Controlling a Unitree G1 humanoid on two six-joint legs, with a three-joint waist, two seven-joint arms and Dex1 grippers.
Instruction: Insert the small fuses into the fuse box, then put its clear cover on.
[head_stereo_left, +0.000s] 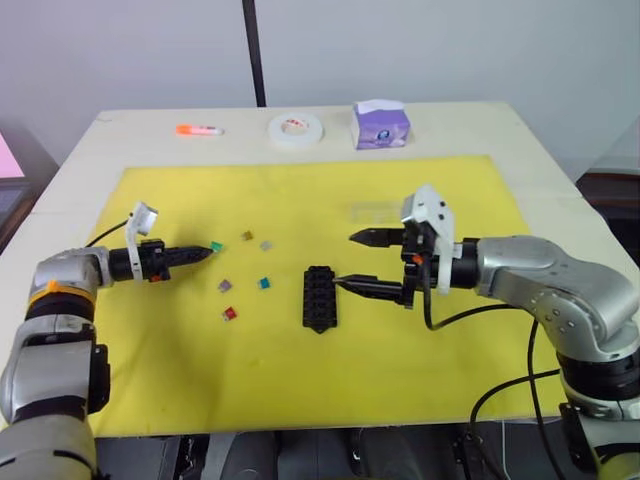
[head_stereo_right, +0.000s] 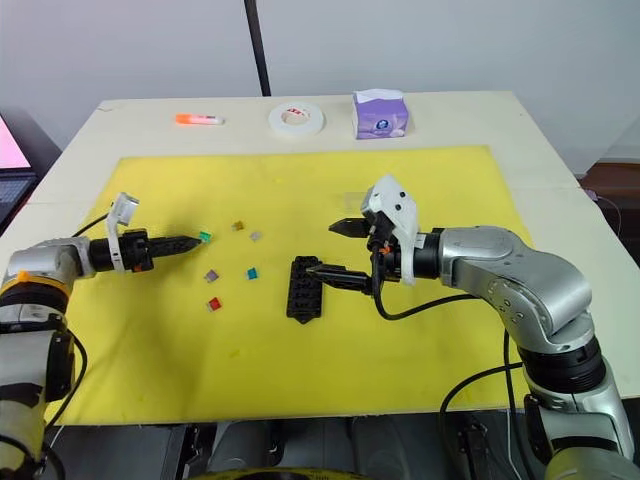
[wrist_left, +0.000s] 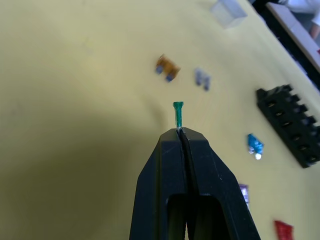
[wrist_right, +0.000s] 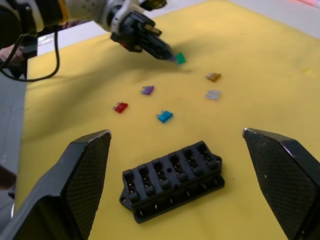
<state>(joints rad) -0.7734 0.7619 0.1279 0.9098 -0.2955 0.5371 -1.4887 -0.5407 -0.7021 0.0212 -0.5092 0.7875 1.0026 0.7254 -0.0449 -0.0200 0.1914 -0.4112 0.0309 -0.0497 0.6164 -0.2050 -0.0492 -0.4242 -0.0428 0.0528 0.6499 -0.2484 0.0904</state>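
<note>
our left gripper (wrist_left: 179, 131) was pinched tight on the green fuse (wrist_left: 178, 114), left of the other fuses (head_stereo_left: 245, 270) on the yellow mat (head_stereo_left: 300, 380). our right gripper (head_stereo_left: 360, 262) gaped wide beside the fuse box (head_stereo_left: 320, 297). the clear cover (head_stereo_left: 375, 212) lay farther back.

The black fuse box (head_stereo_left: 320, 297) lies flat, slots empty. Five small fuses (head_stereo_left: 246, 262) lie scattered left of it. The clear cover (head_stereo_left: 375, 212) rests beyond it.
</note>
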